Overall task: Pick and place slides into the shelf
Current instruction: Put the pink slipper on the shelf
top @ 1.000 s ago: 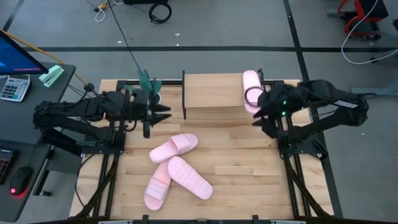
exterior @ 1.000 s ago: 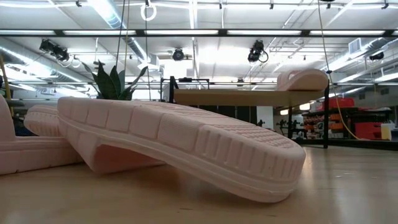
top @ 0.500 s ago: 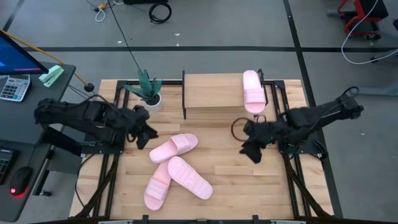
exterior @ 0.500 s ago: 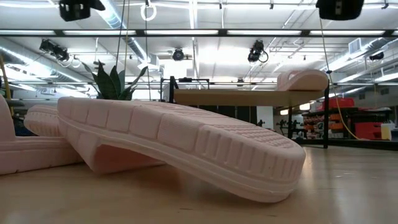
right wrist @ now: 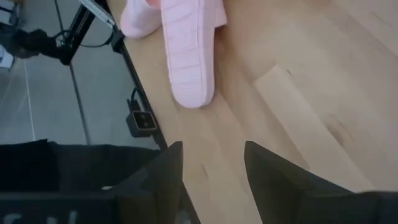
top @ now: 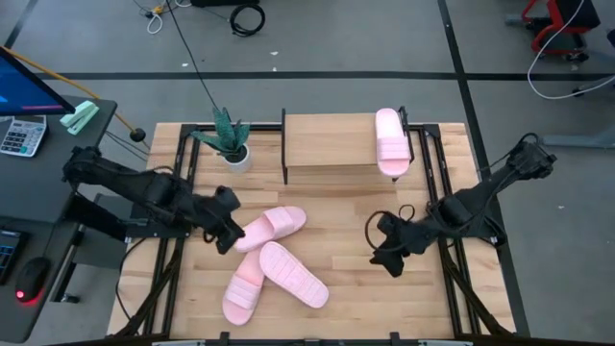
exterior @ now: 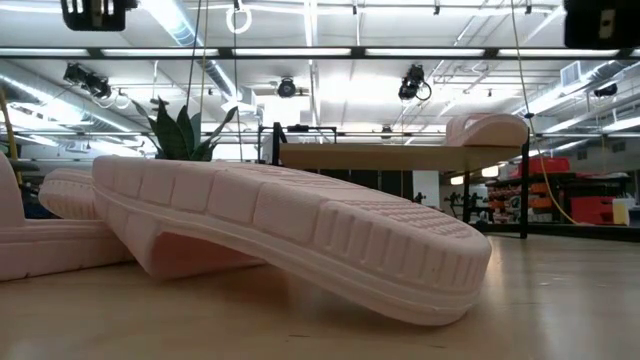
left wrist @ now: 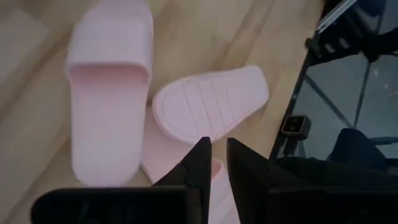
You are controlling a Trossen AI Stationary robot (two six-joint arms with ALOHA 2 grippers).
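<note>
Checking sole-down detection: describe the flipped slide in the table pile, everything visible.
The flipped slide is pale pink, rubbery-looking, lying sole up with a ribbed tread of crosswise grooves. It sits diagonally on the wooden tabletop, resting across another slide beneath it, so one end is propped up and it arches in the low view. A third slide lies strap up close by. No gripper touches it.

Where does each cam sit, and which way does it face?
High: above the table, straight down; both arms, shelf, one slide on it.
Low: table height, level across; upside-down slide close up, arm parts at top corners.
Left wrist: on the left arm, past the left gripper, fingers nearly together, at the slide pile.
Right wrist: on the right arm, past the open right gripper.
Shared: the upside-down slide shows in all four.
</note>
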